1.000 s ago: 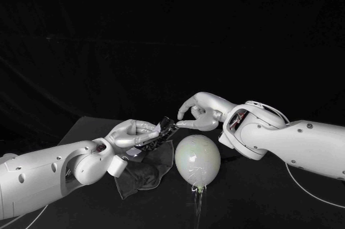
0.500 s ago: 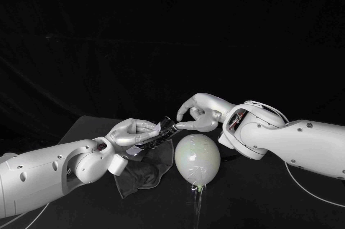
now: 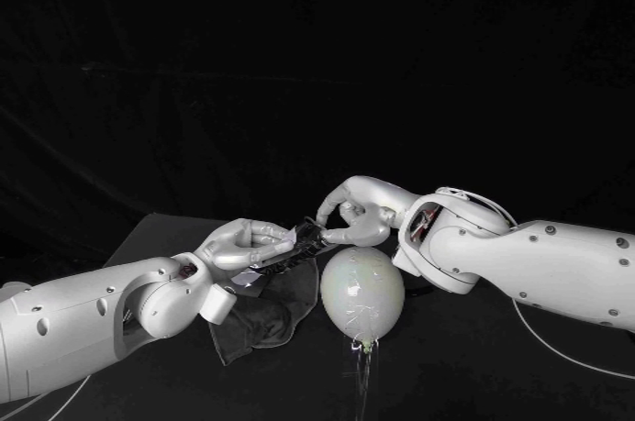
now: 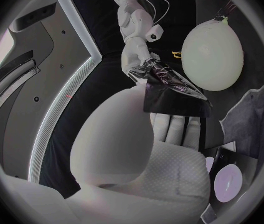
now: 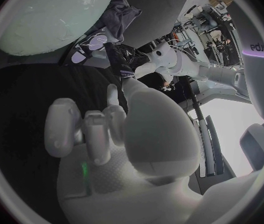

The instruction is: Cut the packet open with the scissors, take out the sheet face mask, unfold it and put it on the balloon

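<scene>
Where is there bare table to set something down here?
Bare table in front, between the balloon and the right arm. Crowded at centre: left hand and right hand hold the packet near the balloon's top, dark cloth beside it.

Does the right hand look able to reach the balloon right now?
Probably yes: the right hand is close by the balloon with nothing between, but it is pinching the dark sheet the left hand holds.

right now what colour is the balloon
The balloon is plain pale white with no pattern; it shows best in the head view.
</scene>
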